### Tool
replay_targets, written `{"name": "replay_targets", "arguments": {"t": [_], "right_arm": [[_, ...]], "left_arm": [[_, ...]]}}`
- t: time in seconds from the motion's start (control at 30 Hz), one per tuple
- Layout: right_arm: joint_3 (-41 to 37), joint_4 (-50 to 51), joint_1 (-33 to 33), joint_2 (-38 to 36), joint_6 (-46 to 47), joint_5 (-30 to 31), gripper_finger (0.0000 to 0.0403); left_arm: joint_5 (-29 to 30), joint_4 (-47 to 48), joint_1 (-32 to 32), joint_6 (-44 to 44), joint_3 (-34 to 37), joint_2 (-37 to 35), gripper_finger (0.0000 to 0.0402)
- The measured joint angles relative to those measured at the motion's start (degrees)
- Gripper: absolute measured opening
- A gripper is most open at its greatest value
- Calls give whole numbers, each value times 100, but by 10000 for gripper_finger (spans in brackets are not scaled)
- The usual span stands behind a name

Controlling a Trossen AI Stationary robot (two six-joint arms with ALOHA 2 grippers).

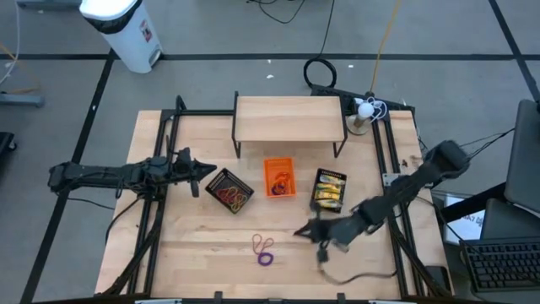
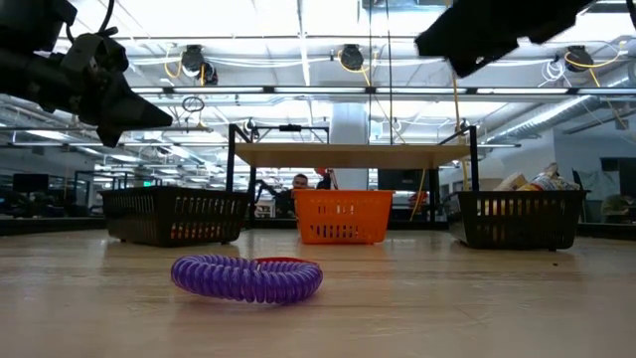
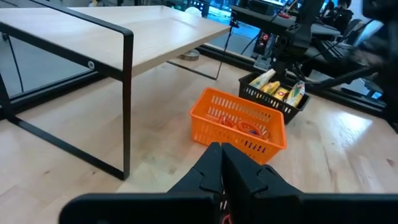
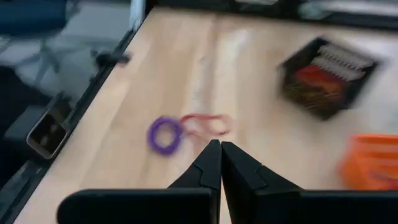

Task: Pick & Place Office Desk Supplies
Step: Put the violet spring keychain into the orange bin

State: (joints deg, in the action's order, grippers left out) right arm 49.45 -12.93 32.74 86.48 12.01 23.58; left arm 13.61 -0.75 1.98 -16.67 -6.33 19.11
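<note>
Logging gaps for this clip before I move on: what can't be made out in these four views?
- Left black mesh tray: contents too small from the high view, blurred in the right wrist view, hidden by the mesh wall in the low view.
- Red rubber band: mostly hidden behind the purple coil ring in the low view.
- Right gripper: motion-blurred from above.
- Orange tray: items inside too small to name.
</note>
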Motion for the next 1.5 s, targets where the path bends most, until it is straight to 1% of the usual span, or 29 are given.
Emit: {"name": "replay_targets", "arguments": {"t": [0.03,0.13,0.2,0.3,0.4,0.53,0.67,0.87,1.0,1.1,1.33,1.5], "right_arm": [[204,32,28,301,-1,-114,0],[892,114,46,1136,148,-186,11],[1376,258,13,1581,234,-309,32],[2038,498,-17,2213,109,-729,73],[2569,779,-40,2725,-68,-1059,106],[2901,831,-118,3192,-114,-1392,128],[2909,894,-137,3443,-206,-1460,136],[2927,1158,-171,3454,-241,-1453,133],[2927,1156,-256,3456,-370,-1468,129],[2927,976,-338,3576,-455,-1490,128],[2946,669,-505,3885,-477,-2018,128],[2951,800,-626,3977,-268,-2152,122]], "left_arm": [[-4,0,0,-8,0,-2,3],[-97,4,0,-35,0,0,4],[-166,6,-2,-39,0,0,10],[-201,9,0,-125,0,0,20],[-208,13,0,-253,0,0,23],[-210,13,-2,-305,0,0,23],[-210,11,-2,-476,0,0,24],[-208,9,-2,-470,0,-1,24],[-205,9,-2,-467,0,0,24],[-207,9,-2,-467,0,-2,24],[-205,11,-2,-461,0,-2,24],[-205,15,-2,-455,0,-1,24]]}}
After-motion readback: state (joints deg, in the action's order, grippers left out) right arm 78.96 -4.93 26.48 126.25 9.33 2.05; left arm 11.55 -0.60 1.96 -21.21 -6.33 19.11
